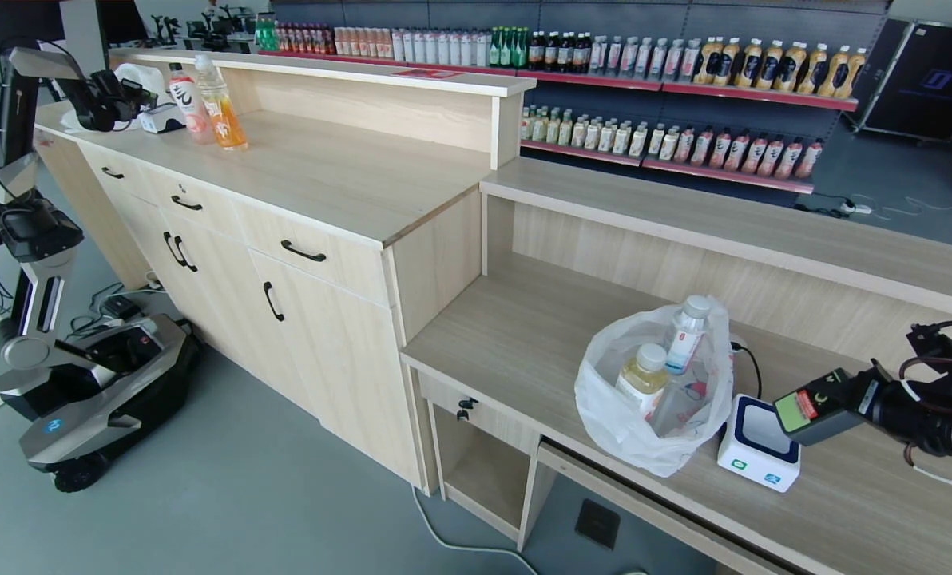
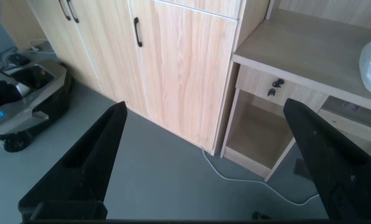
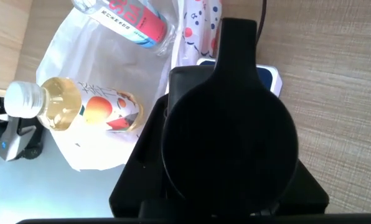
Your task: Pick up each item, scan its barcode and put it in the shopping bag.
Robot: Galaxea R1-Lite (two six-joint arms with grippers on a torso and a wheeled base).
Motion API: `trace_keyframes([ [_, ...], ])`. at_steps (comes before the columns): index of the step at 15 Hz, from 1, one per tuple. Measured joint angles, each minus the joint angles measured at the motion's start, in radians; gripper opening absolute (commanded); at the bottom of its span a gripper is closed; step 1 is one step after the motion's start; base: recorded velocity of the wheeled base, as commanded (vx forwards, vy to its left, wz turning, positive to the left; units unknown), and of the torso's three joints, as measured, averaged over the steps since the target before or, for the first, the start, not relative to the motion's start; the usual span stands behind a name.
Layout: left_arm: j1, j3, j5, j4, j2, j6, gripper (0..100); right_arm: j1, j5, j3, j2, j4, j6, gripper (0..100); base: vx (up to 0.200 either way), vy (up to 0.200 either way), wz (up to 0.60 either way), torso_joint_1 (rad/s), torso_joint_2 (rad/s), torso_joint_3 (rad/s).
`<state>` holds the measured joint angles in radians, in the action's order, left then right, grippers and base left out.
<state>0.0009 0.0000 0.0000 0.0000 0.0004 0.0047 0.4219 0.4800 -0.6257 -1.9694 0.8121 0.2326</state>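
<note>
My right end effector [image 1: 815,406] low over bench [image 1: 524,319] beside shopping bag [image 1: 620,423], grip: can't tell; left end effector [image 2: 204,106] spread wide. 2 bottles [image 1: 644,379] inside, caps up.

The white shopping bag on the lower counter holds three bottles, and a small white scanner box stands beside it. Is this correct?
Not three: the shopping bag holds two bottles, a yellow drink and a clear bottle, as the head view shows. The scanner box does stand beside it.
</note>
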Motion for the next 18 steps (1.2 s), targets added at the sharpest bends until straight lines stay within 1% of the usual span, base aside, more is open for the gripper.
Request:
trace_keyframes([
  [4,0.001,0.000,0.000,0.000,0.000,0.000,100,-0.017,0.000,-0.046,-0.040,0.004,0.005,0,0.000,0.000,0.00,0.000,0.00,0.000],
  [11,0.001,0.000,0.000,0.000,0.000,0.000,100,-0.057,-0.001,-0.076,-0.098,0.022,0.007,0,0.000,0.000,0.00,0.000,0.00,0.000],
  [18,0.000,0.000,0.000,0.000,0.000,0.000,100,-0.070,-0.003,-0.110,-0.143,0.033,0.009,0,0.000,0.000,0.00,0.000,0.00,0.000],
])
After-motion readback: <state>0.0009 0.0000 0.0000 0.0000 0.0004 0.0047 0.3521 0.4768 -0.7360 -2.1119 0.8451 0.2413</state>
